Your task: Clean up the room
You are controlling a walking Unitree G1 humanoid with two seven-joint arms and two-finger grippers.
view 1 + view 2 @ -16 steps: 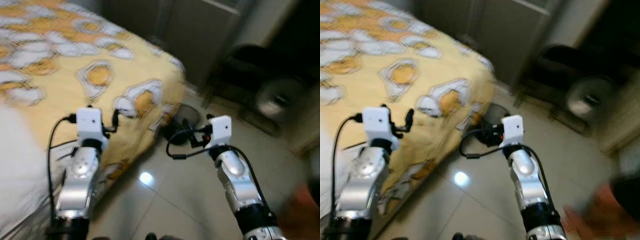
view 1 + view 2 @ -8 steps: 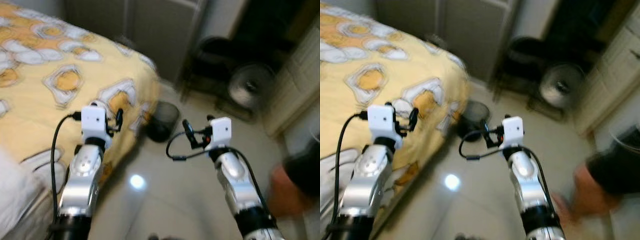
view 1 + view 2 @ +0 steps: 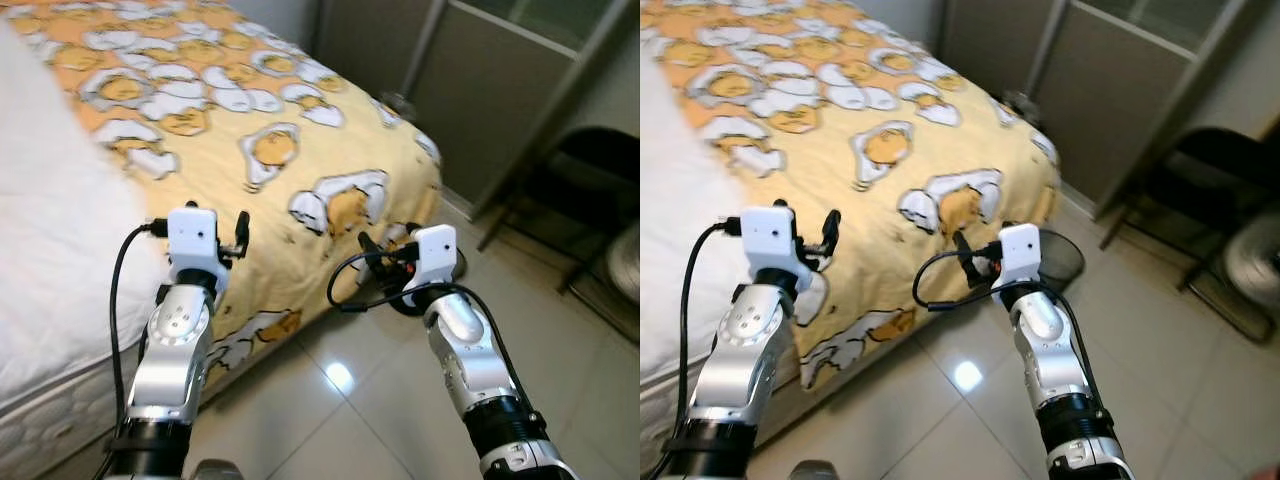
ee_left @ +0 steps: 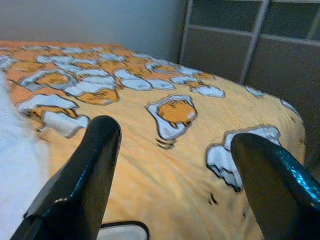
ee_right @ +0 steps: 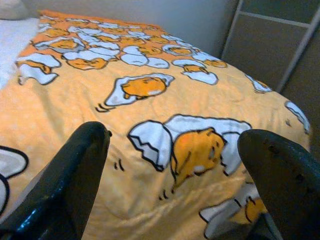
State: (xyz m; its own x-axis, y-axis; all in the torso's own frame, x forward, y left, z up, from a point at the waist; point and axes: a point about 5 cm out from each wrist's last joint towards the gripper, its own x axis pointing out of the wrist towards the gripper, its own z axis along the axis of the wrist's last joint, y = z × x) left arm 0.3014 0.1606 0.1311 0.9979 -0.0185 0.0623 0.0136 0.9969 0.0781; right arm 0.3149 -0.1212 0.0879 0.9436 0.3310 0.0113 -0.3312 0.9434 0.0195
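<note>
The bed [image 3: 300, 150] is what the room task turns on here: a yellow blanket [image 3: 890, 190] with egg pattern covers it to the foot corner, w/ a white sheet [image 3: 60, 230] bare on the robot's left side. Left claw [image 4: 175, 165] hangs above the blanket edge, fingers spread wide, nothing in them. Right claw [image 5: 170, 170] is near the bed corner, also released and empty. A dark bin [image 3: 1055, 262] stands on the floor [image 3: 400, 400] just beside that corner; a chair [image 3: 585, 190] is further right. Step looks like approach, no grasp yet. Next move prob. needs choosing one target, e.g. the blanket edge, then lowering a claw to it.
</note>
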